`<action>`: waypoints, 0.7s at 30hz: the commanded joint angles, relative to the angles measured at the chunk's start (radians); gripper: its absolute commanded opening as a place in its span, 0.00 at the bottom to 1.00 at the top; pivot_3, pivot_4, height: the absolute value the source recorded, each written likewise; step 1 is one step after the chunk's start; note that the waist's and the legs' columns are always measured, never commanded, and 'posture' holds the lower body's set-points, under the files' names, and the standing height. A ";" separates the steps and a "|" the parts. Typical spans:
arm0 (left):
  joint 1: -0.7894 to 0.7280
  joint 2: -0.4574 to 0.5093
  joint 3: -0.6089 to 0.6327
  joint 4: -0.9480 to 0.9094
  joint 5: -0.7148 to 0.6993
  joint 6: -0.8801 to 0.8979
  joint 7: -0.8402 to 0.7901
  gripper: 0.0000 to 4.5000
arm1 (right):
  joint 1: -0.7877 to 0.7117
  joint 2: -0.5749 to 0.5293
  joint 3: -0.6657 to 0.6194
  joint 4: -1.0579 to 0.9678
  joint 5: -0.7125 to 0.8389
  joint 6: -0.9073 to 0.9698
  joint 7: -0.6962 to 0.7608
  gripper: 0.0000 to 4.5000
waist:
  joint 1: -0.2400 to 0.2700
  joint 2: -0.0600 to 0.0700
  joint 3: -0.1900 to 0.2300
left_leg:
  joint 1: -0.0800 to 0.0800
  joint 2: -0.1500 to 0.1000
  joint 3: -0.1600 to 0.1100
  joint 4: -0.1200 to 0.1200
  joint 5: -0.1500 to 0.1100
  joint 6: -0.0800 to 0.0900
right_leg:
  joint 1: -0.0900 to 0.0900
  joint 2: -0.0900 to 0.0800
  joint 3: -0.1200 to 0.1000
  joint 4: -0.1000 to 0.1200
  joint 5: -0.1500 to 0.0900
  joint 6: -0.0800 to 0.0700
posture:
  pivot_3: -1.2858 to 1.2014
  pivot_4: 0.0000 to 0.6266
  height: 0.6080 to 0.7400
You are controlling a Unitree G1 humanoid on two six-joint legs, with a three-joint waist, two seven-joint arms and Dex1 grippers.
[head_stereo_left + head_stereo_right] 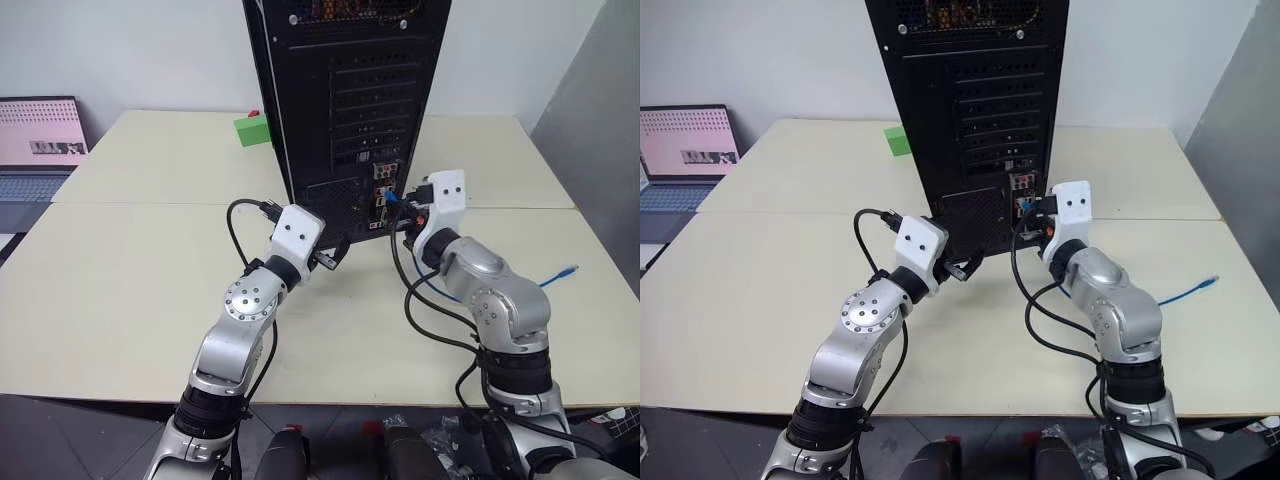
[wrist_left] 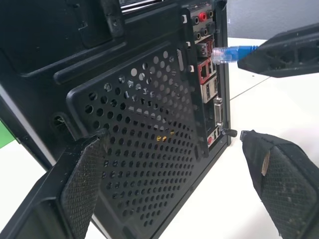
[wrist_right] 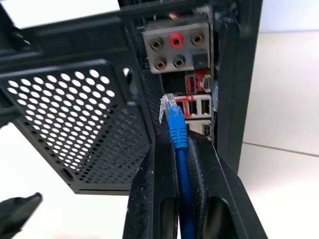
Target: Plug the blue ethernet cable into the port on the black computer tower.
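Tower: the black computer tower point(image 1: 345, 100) stands upright on the pale table point(image 1: 130, 290), with its rear face turned toward the robot. On this face there are horizontal slot covers and, low down, a perforated grille.

Port: the port point(image 3: 195, 82) sits in the narrow vertical strip of connectors near the right edge of the rear face, just under a grey plate with round audio sockets. I cannot tell exactly which socket of the strip it is.

Cable: the blue ethernet cable point(image 3: 178, 149) has its clear plug in front of the connector strip, very near but not yet inside any socket. The rest of the cord lies on the table to the right, and its other plug point(image 1: 570, 270) rests well apart from the tower.

Right gripper: the right gripper point(image 3: 177, 154) is closed tightly on the cable, just behind the plug; the cord runs between the two black fingers. It points about level toward the strip.

Left gripper: the left gripper point(image 2: 174, 174) has its jaws spread wide and holds nothing. It is low in front of the perforated grille, near it; I cannot tell if one finger touches the case.

Other things: a small green block point(image 1: 251, 130) is on the table at the left of the tower, and a laptop point(image 1: 38, 145) stands at the far left edge.
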State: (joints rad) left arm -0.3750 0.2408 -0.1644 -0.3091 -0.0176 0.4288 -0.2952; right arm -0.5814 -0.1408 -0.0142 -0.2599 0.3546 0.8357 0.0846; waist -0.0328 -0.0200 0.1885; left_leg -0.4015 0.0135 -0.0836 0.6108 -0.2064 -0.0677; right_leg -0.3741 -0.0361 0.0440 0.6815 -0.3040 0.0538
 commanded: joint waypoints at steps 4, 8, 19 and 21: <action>-0.007 -0.006 0.004 -0.041 0.012 -0.018 0.007 0.99 | -0.037 0.022 -0.015 -0.016 -0.011 -0.002 -0.017 0.00 | 0.000 0.000 0.000 | 0.000 0.000 0.000 0.000 0.000 0.000 | 0.000 0.000 0.000 0.000 0.000 0.000 | 0.52 0.24 1.00; -0.008 -0.008 0.004 -0.041 0.015 -0.018 0.008 0.99 | -0.040 0.028 -0.019 -0.016 -0.014 0.004 -0.016 0.00 | 0.000 0.000 0.000 | 0.000 0.000 0.000 0.000 0.000 0.000 | 0.000 0.000 0.000 0.000 0.000 0.000 | 0.52 0.24 1.00; -0.011 -0.015 0.007 -0.036 0.019 -0.020 0.008 0.99 | -0.037 0.047 -0.006 0.003 -0.031 -0.001 -0.022 0.00 | 0.000 0.000 0.000 | 0.000 0.000 0.000 0.000 0.000 0.000 | 0.000 0.000 0.000 0.000 0.000 0.000 | 0.52 0.24 1.00; -0.013 -0.016 0.008 -0.034 0.019 -0.021 0.008 0.99 | -0.038 0.046 -0.007 0.009 -0.033 -0.004 -0.021 0.00 | 0.000 0.000 0.000 | 0.000 0.000 0.000 0.000 0.000 0.000 | 0.000 0.000 0.000 0.000 0.000 0.000 | 0.52 0.24 1.00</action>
State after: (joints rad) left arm -0.3751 0.2297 -0.1644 -0.3090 -0.0037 0.4279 -0.2941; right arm -0.6025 -0.0976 -0.0158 -0.2317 0.3290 0.8498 0.0630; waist -0.0331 -0.0200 0.1885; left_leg -0.4015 0.0135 -0.0836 0.6104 -0.2064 -0.0677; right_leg -0.3744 -0.0361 0.0440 0.6814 -0.3040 0.0539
